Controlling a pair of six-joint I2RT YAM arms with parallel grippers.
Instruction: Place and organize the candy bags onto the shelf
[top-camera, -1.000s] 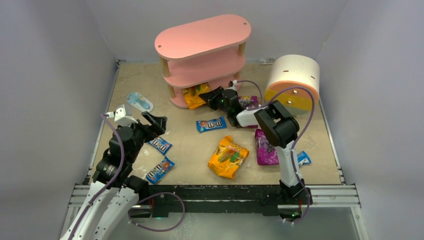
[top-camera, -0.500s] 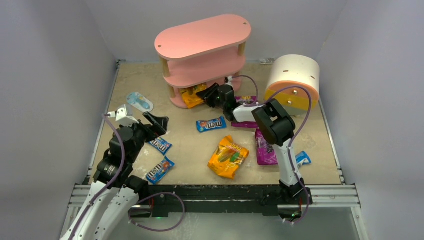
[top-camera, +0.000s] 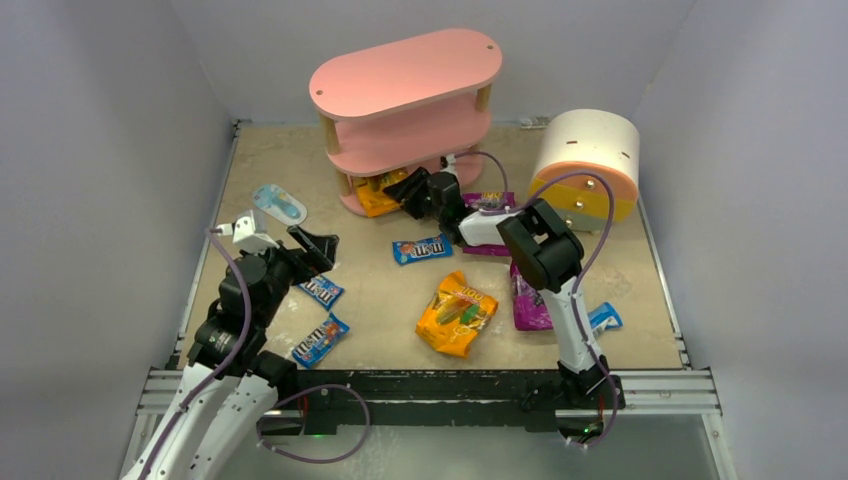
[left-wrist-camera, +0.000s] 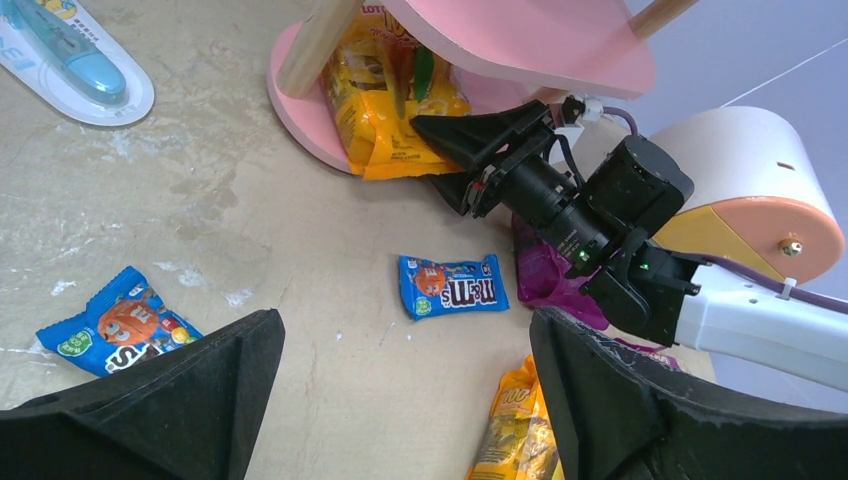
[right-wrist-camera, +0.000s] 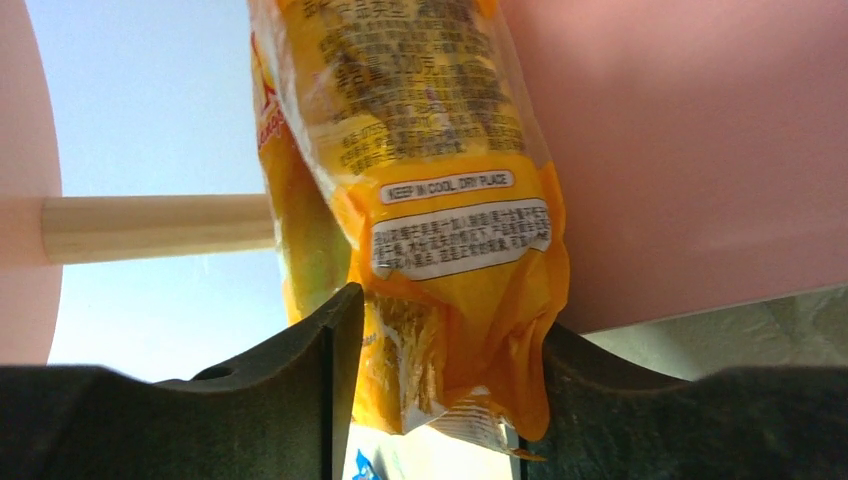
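Plain pale grey walls (top-camera: 90, 150) box in a scuffed beige bench (top-camera: 270, 160), evenly lit, metal rail (top-camera: 680, 380) along one edge.

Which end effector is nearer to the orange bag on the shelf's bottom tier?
Right. The right end effector is at the orange bag, fingers on both sides of its near end. The left end effector hangs far off to the left, near a blue M&M's packet.

Right gripper (top-camera: 398, 190) pushed orange bag (top-camera: 372, 195) deeper into shelf (top-camera: 400, 75).
Gripper has moved slightly left, still at the bottom tier. The bag at its tips now sits further under the middle board, with less sticking out. Right arm's elbow (top-camera: 538, 252) also shifted left.
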